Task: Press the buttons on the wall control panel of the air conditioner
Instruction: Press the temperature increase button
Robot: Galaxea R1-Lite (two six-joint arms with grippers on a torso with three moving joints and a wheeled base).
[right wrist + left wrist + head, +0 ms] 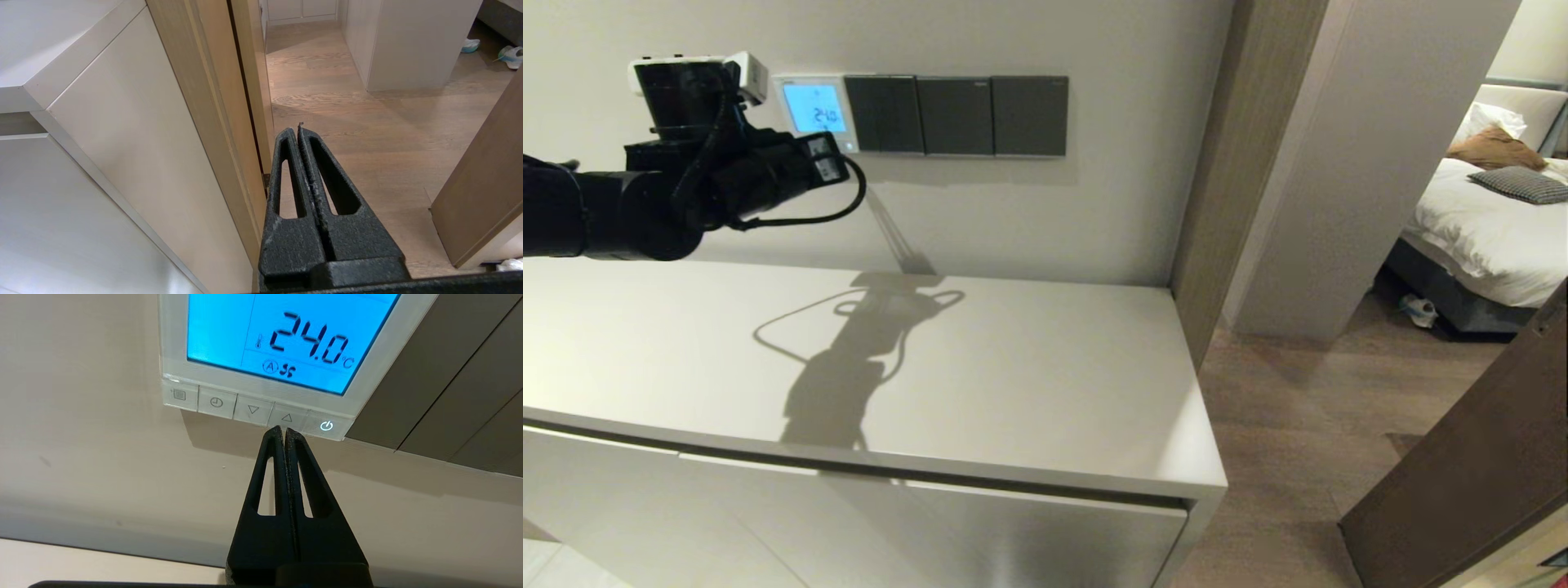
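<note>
Left wrist view, frame centre: left gripper (284,430), fully closed and empty to form one poking tip, meets the thermostat's (261,398) up-arrow button (287,417).

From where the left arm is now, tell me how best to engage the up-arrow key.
Nothing to grip: the up-arrow key is flush in the panel. Press its flat face straight on with the shut left end effector, poised just below it; keep off the power key.
</note>
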